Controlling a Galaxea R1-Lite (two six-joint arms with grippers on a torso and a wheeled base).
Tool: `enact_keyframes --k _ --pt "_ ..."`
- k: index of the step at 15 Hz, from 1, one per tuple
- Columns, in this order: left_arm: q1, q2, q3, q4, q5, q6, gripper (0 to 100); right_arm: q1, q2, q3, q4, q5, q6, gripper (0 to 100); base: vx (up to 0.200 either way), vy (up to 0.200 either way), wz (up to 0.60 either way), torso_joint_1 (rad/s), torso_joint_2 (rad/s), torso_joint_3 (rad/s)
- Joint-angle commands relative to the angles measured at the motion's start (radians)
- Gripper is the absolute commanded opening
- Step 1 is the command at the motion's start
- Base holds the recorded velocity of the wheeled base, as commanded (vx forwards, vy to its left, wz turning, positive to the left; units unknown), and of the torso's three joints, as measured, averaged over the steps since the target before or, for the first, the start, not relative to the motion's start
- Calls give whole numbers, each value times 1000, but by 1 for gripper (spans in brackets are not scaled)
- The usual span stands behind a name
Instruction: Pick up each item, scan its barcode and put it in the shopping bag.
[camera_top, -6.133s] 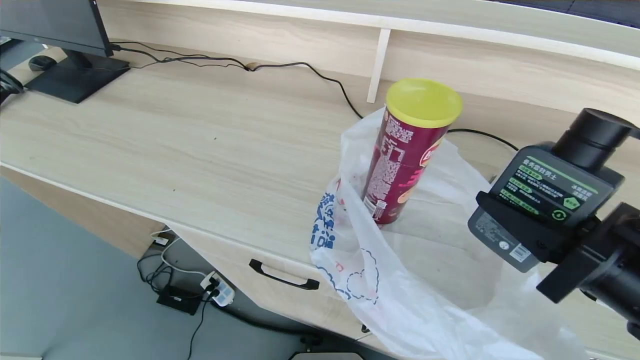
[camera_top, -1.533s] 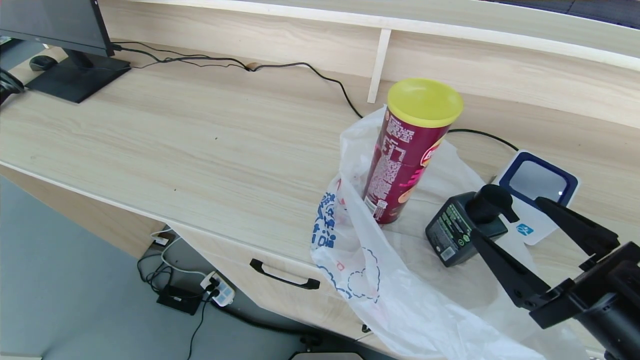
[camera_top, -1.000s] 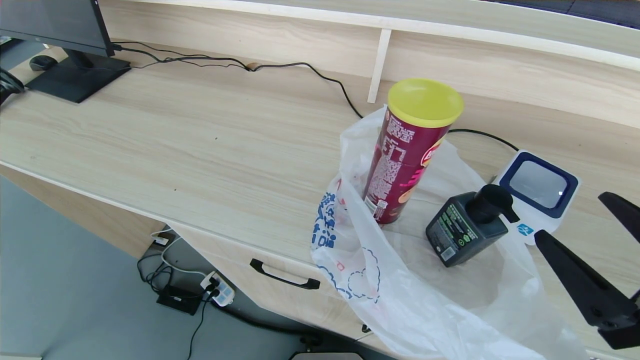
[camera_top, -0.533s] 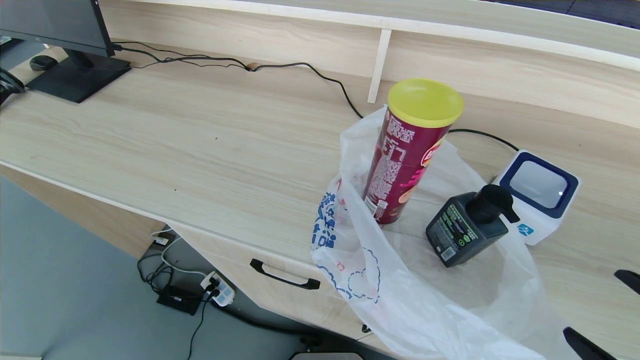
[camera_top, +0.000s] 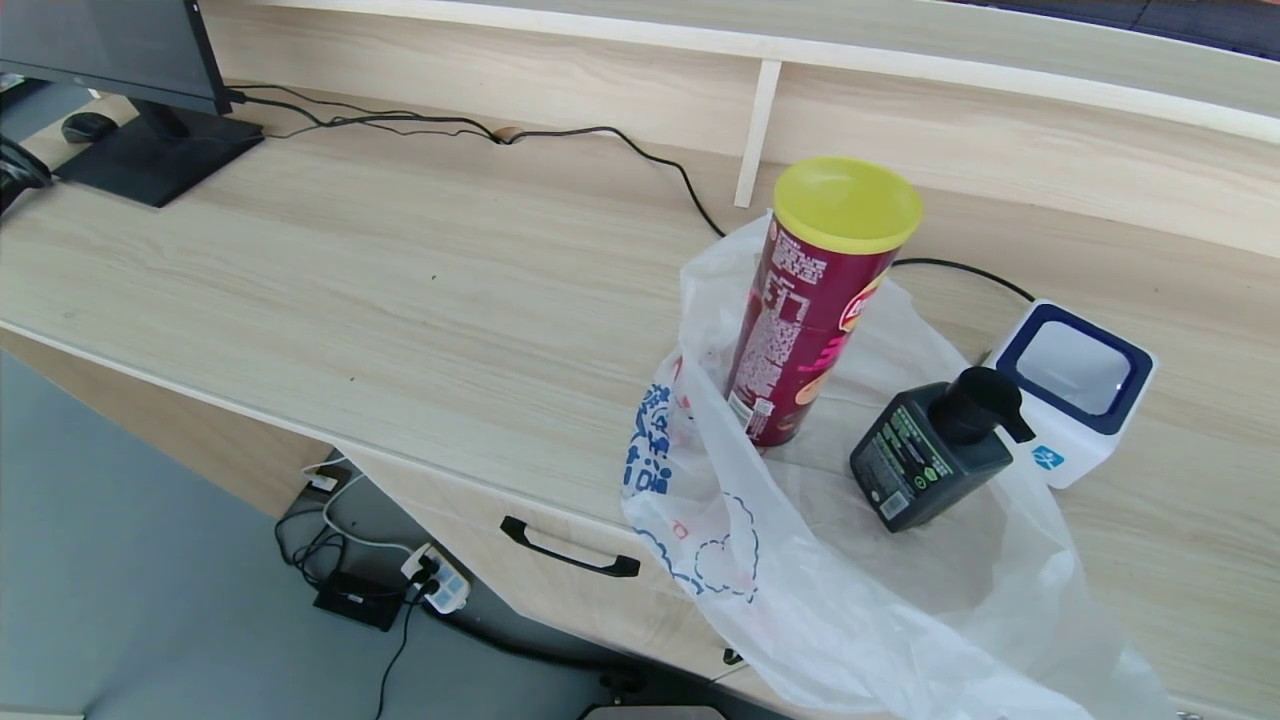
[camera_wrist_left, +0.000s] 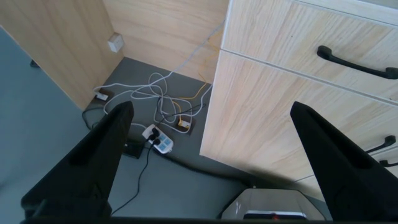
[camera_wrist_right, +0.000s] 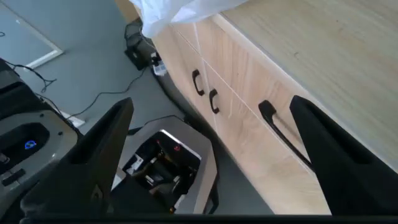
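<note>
1. The left gripper (camera_wrist_left: 211, 112) is spread wide and grasps nothing. It hangs low in front of the drawer fronts, above a tangle of floor cables (camera_wrist_left: 163, 102).
2. A monitor stand (camera_top: 150, 150) and a mouse (camera_top: 85, 126) sit at the far left of the wooden counter (camera_top: 400, 280).
3. The shopping bag (camera_top: 780, 580) lies open on the counter, with its printed side drooping over the front edge.
4. The chip can (camera_top: 800, 330), with a yellow lid, stands upright inside the bag at its back left.
5. The dark pump bottle (camera_top: 925, 455) stands upright on the bag's clear plastic. It is right of the can and apart from it, just beside the scanner (camera_top: 1075, 385).
6. The scanner is white with a blue-framed window and sits on the counter against the bag's right side.
7. The right gripper (camera_wrist_right: 211, 106) is also released, with fingers far apart and empty. It hangs low beside the drawer handles (camera_wrist_right: 199, 84).
</note>
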Motion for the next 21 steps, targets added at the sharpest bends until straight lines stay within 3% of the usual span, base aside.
enact_keyframes --k 1,2,3,5,7,9,10,12,13,14,18,19,21 --pt "0 0 0 0 0 0 100 3 -36 37 -60 96 28 100 0 0 0 0 0 0" --pt "0 0 0 0 0 0 100 3 -36 66 -122 167 22 100 0 0 0 0 0 0" --pt "0 0 0 0 0 0 100 -3 -36 96 -181 168 23 100 0 0 0 0 0 0" --pt "0 0 0 -1 0 0 100 -58 -36 158 -267 103 77 100 0 0 0 0 0 0" --pt "0 0 0 -1 0 0 100 -92 -19 162 -280 99 78 100 0 0 0 0 0 0" --pt "0 0 0 0 0 0 100 -314 104 164 -280 96 80 100 0 0 0 0 0 0" --pt "0 0 0 0 0 0 100 -607 225 164 -280 98 75 100 0 0 0 0 0 0" --pt "0 0 0 0 0 0 100 -632 222 164 -278 98 68 100 0 0 0 0 0 0" --pt "0 0 0 0 0 0 100 -607 90 164 -278 98 54 100 0 0 0 0 0 0" --pt "0 0 0 0 0 0 100 -641 57 164 -280 75 54 100 0 0 0 0 0 0" --pt "0 0 0 -1 0 0 100 -682 115 164 -278 63 68 100 0 0 0 0 0 0" --pt "0 0 0 -1 0 0 100 -711 107 164 -278 63 69 100 0 0 0 0 0 0" --pt "0 0 0 0 0 0 100 -860 57 164 -278 66 77 100 0 0 0 0 0 0"
